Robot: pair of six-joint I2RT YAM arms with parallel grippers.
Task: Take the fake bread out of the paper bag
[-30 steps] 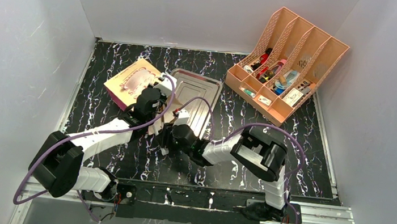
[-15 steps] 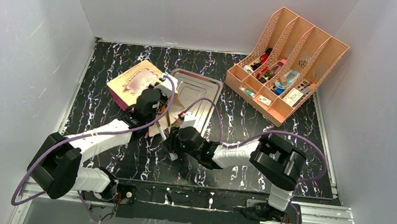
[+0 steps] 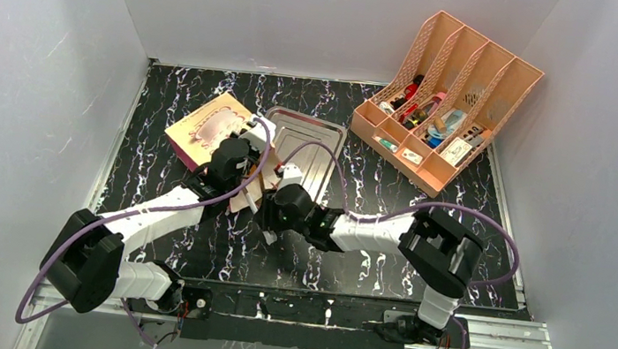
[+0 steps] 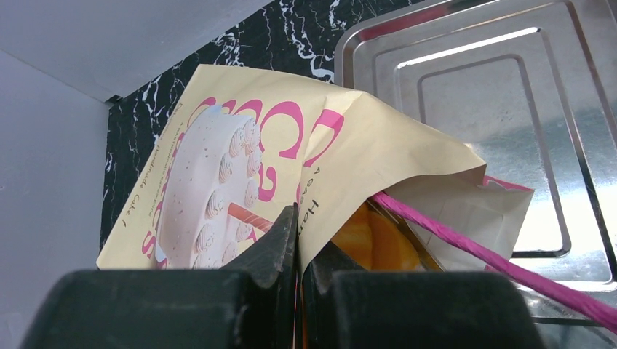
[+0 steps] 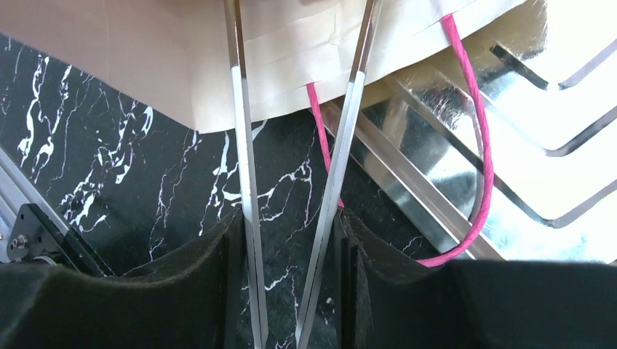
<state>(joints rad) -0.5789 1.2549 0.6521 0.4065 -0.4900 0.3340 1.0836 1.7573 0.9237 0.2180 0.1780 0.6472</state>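
The paper bag (image 3: 212, 125) lies on its side at the back left, cream with pink print, its mouth toward the arms. My left gripper (image 3: 243, 186) is shut on the upper edge of the bag's mouth (image 4: 320, 182) and holds it lifted. Glossy orange fake bread (image 4: 372, 243) shows just inside the mouth. My right gripper (image 3: 273, 207) is shut on a pair of metal tongs (image 5: 244, 145), whose two arms run up across the bag's edge (image 5: 182, 65); their tips are out of view. A pink cord handle (image 5: 484, 160) loops over the tray.
A steel tray (image 3: 317, 153) lies beside the bag's mouth, its rim (image 5: 407, 196) close under the tongs. A peach file rack (image 3: 443, 102) with small items stands at the back right. Grey walls enclose the black marbled table.
My right arm has moved only a little, keeping the tongs at the bag's mouth. The left gripper keeps its hold; the bag has barely moved.
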